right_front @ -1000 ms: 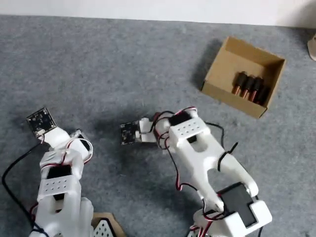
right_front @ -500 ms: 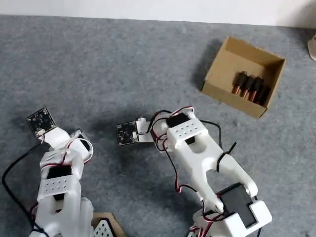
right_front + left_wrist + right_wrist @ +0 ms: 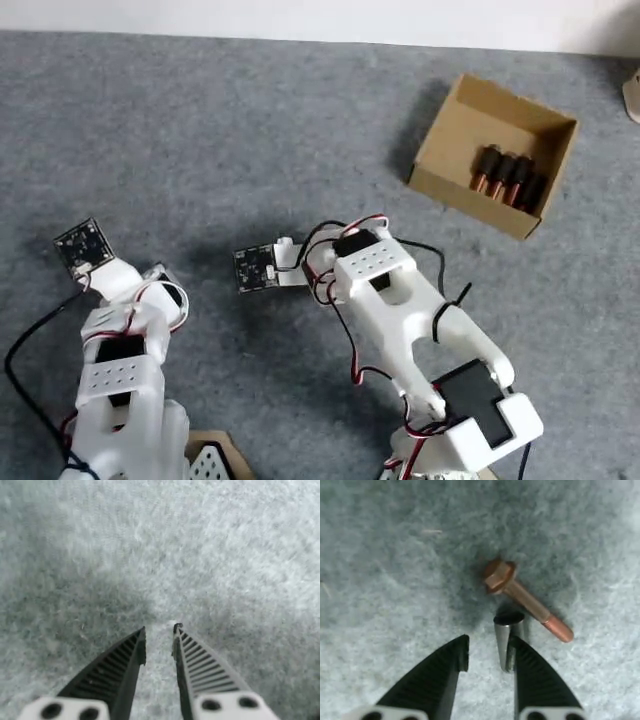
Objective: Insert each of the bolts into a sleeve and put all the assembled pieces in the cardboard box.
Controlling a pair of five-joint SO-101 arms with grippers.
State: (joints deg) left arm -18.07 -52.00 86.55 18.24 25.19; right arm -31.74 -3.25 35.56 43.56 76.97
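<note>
A copper bolt [image 3: 520, 596] lies flat on the grey carpet just past my right gripper [image 3: 489, 647]. The gripper is open. A dark sleeve [image 3: 506, 635] sits against the inner side of one of its fingers, with a gap to the other finger. My left gripper [image 3: 159, 632] hovers over bare carpet, its fingers a narrow gap apart with nothing between them. In the high view, the cardboard box [image 3: 460, 195] stands at the back right and holds several assembled pieces [image 3: 505, 178]. The right arm [image 3: 385, 290] is mid-table and the left arm [image 3: 120, 340] is at the front left.
A flat tan and white piece [image 3: 210, 455] lies at the front edge beside the left arm's base. A pale object [image 3: 632, 95] pokes in at the right edge. Open carpet stretches across the back left and between the right arm and the box.
The right arm has swung a little to the left in the high view. The left arm has kept still.
</note>
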